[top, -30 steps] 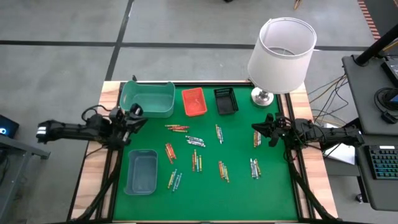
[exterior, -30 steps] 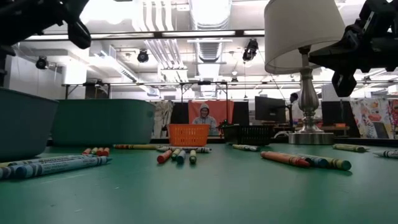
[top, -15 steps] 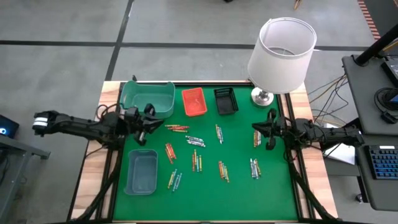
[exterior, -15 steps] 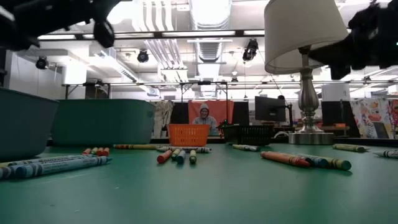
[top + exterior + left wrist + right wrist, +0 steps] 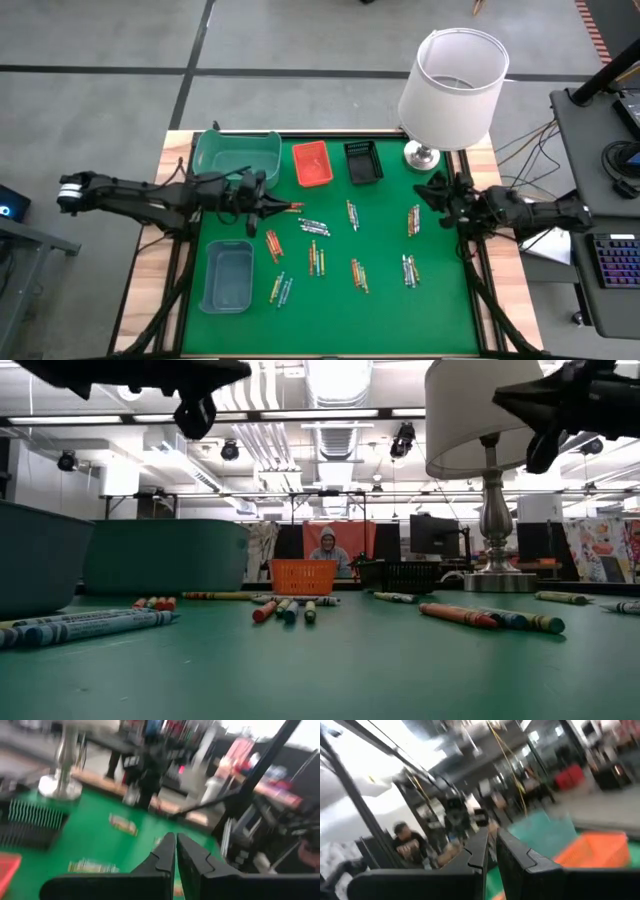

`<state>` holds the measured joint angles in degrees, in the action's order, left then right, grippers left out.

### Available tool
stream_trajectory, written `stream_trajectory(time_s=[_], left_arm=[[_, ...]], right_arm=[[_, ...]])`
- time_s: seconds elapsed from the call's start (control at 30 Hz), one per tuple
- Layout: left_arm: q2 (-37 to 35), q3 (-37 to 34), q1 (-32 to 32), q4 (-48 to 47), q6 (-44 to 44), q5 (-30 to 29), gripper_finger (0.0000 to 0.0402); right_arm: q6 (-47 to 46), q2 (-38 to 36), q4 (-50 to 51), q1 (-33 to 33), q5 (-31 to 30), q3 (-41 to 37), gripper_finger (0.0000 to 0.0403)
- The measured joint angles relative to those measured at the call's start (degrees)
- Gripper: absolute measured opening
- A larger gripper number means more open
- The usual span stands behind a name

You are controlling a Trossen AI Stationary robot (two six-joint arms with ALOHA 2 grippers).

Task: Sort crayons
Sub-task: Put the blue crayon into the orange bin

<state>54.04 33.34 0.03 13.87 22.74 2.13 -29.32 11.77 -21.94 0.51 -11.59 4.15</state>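
Beyond the bench (image 5: 180, 150) we see a workshop with ceiling ducts and lamps, and a person (image 5: 328, 550) sitting behind the far edge. We see a green mat (image 5: 440, 310) covering the bench, with a white-shaded lamp (image 5: 453, 88) at its far right corner. Along the far edge stand a large teal bin (image 5: 238, 157), a small orange basket (image 5: 311, 163) and a small black basket (image 5: 363, 162); a grey-blue tray (image 5: 229, 275) lies near the left side. We find the crayons (image 5: 316, 258) scattered in small clusters over the middle and right of the mat, none of them in any container. We see the left gripper (image 5: 268, 196) reaching in from the left, raised above the mat just in front of the teal bin and close to the cluster of crayons nearest that bin; its fingers (image 5: 167, 855) are pressed together with nothing between them. We see the right gripper (image 5: 432, 190) hanging in the air near the lamp's base, above the right edge of the mat beside another cluster of crayons; its fingers (image 5: 481, 851) are nearly together and grasp nothing.
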Motion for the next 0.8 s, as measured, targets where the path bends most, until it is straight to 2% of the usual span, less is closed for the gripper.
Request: stream_trajectory(time_s=[0.23,0.43,0.57,0.8], left_arm=[[-0.1,4.5,-1.2,-19.1,5.8,0.0,0.0],[0.3,6.6,-1.5,-27.1,9.9,0.5,0.0],[1.9,7.6,-1.5,-27.1,13.7,3.5,0.0],[7.7,11.2,-1.5,-26.8,11.8,2.1,0.0]], right_arm=[[-13.1,10.2,31.0,0.0,-0.4,12.3,0.0029],[-21.9,18.4,52.6,0.0,-0.2,22.8,0.0029],[-22.1,22.4,59.5,0.0,-0.2,27.7,0.0029],[-19.7,26.9,60.7,0.0,0.0,32.3,0.0029]])
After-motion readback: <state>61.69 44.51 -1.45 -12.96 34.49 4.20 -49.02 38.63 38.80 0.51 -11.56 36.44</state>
